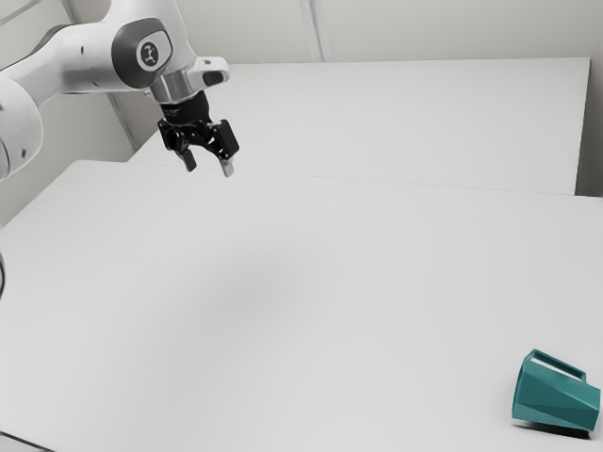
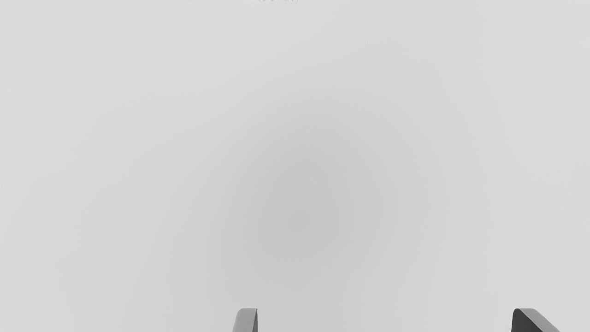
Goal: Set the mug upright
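While your gripper (image 1: 209, 169) is raised well apart from the mug (image 1: 556, 395), its fingers spread, the teal mug lies tipped over.

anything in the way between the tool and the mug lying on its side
Nothing visible stands between the tool and the teal mug. The open tool hangs above the white table toward the exterior view's left; the mug lies near that view's lower right corner.

Arm reaching out from the exterior view's left, gripper (image 1: 209, 168) raised (fingers wide apart), tips downward
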Tool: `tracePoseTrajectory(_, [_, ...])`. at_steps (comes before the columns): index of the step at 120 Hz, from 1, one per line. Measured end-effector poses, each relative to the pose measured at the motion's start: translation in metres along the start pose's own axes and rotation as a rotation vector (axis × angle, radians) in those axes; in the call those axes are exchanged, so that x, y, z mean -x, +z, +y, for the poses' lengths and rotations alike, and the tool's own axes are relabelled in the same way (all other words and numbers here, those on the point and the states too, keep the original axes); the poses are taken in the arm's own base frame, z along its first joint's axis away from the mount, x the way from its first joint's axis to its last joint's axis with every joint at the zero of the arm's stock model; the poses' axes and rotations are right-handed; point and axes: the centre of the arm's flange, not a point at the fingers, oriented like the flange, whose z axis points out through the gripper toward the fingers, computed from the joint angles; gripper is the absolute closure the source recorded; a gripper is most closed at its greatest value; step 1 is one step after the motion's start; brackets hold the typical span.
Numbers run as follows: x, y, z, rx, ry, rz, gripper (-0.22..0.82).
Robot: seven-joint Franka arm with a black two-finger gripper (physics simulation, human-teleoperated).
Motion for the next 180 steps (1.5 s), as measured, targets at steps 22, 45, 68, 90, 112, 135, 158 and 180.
tracePoseTrajectory(22, [0.0,-0.001,0.001,0.0,0.006,0.003,0.0])
tracePoseTrajectory(45, [0.009,0.026,0.001,0.092,-0.017,-0.041,0.0])
tracePoseTrajectory(68, [0.024,0.054,0.038,0.321,-0.033,-0.04,0.0])
tracePoseTrajectory(90, [0.031,0.089,0.13,0.426,0.051,-0.034,0.0])
tracePoseTrajectory(112, [0.047,0.131,0.213,0.496,0.102,-0.021,0.0])
tracePoseTrajectory(135, [0.054,0.167,0.274,0.572,0.125,-0.003,0.0])
tracePoseTrajectory(158, [0.046,0.207,0.292,0.667,0.092,-0.003,0.0])
tracePoseTrajectory(180, [0.078,0.217,0.341,0.735,0.12,-0.01,0.0])
